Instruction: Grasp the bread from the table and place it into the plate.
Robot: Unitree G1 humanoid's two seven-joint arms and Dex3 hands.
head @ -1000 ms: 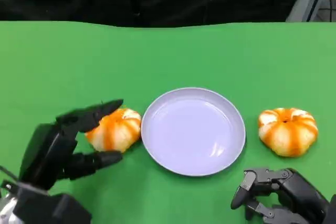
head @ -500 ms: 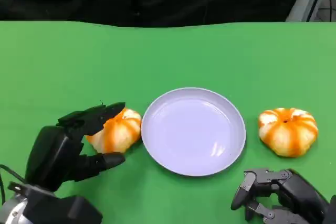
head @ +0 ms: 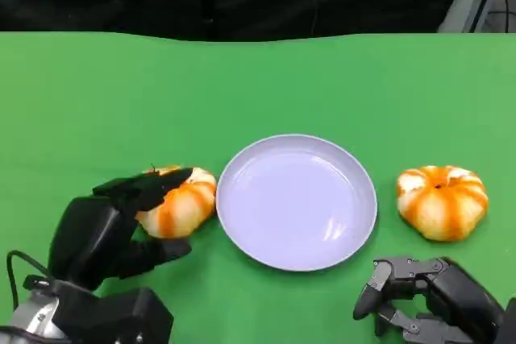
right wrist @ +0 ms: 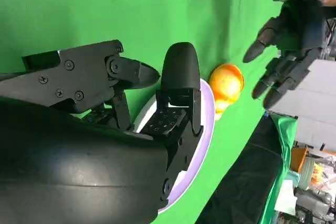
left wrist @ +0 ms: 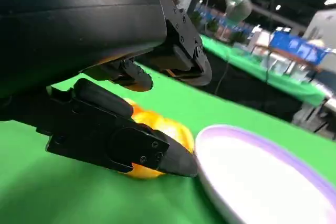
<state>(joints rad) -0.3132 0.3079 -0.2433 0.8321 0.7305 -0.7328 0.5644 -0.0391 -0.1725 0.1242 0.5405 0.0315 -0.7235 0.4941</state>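
On the green table [head: 258, 78], the left hand [head: 109, 227] wraps its fingers around the left bread [head: 179, 201], one above it and one at its near side, though a firm grip cannot be confirmed. That bread sits on the table just left of the lavender plate [head: 297, 201]. The right bread [head: 442, 201] lies well right of the plate. The right hand [head: 427, 300] rests near, fingers closed, holding nothing.
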